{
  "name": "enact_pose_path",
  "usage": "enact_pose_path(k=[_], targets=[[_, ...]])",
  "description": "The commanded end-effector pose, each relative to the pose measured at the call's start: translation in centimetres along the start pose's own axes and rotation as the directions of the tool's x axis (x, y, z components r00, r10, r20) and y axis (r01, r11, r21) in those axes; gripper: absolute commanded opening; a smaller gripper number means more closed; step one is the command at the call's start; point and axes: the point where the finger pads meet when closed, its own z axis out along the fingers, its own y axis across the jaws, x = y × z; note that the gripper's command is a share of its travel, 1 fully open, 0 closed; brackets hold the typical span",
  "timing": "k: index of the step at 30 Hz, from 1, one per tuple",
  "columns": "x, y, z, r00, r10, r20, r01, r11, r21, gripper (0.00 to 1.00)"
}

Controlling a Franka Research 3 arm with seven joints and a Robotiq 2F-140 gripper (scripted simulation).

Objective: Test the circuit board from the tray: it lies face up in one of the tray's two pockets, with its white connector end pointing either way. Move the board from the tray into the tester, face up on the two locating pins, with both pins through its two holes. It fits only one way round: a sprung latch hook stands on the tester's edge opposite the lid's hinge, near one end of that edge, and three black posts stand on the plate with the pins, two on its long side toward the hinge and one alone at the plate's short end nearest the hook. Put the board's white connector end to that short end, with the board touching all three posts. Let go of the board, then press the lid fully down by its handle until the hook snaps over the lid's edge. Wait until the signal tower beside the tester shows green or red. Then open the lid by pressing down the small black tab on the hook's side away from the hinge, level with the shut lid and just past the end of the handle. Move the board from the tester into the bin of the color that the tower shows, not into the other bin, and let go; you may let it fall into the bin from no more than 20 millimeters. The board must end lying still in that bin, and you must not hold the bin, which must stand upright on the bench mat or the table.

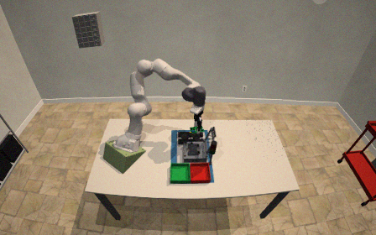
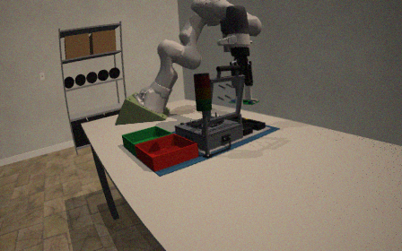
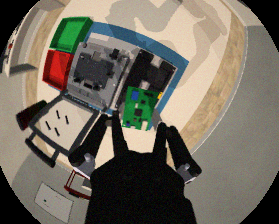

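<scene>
My gripper point(image 3: 138, 110) is shut on the green circuit board point(image 3: 139, 108) and holds it in the air above the black tray point(image 3: 151, 76). From the side, the board point(image 2: 248, 102) hangs level under the fingers point(image 2: 247, 95), above the tray point(image 2: 253, 125) at the far end of the blue mat. The tester point(image 3: 93, 72) stands beside the tray with its lid point(image 3: 59, 123) swung open; the lid frame point(image 2: 227, 90) stands upright. The signal tower point(image 2: 203, 91) beside the tester shows no bright light. In the overhead view, the gripper point(image 1: 197, 127) is just behind the tester point(image 1: 194, 151).
A green bin point(image 2: 144, 135) and a red bin point(image 2: 167, 150) stand side by side at the near end of the mat, in front of the tester. The arm's green base wedge point(image 1: 122, 155) stands at the table's left. The upright lid is close to the gripper.
</scene>
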Motion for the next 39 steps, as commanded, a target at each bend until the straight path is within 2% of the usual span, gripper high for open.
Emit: enact_pose_path(k=[1, 6, 16, 23, 39], targets=[[0.08, -0.27, 0.09, 0.986, -0.167, -0.002, 0.167, 0.986, 0.006, 0.46], [0.08, -0.27, 0.09, 0.976, -0.218, -0.002, 0.218, 0.976, 0.005, 0.46], [0.08, -0.27, 0.09, 0.912, -0.411, -0.003, 0.411, 0.912, 0.005, 0.46], [0.08, -0.27, 0.09, 0.872, -0.489, -0.004, 0.489, 0.872, 0.005, 0.46], [0.08, -0.27, 0.09, 0.695, -0.719, -0.005, 0.719, 0.695, 0.003, 0.46]])
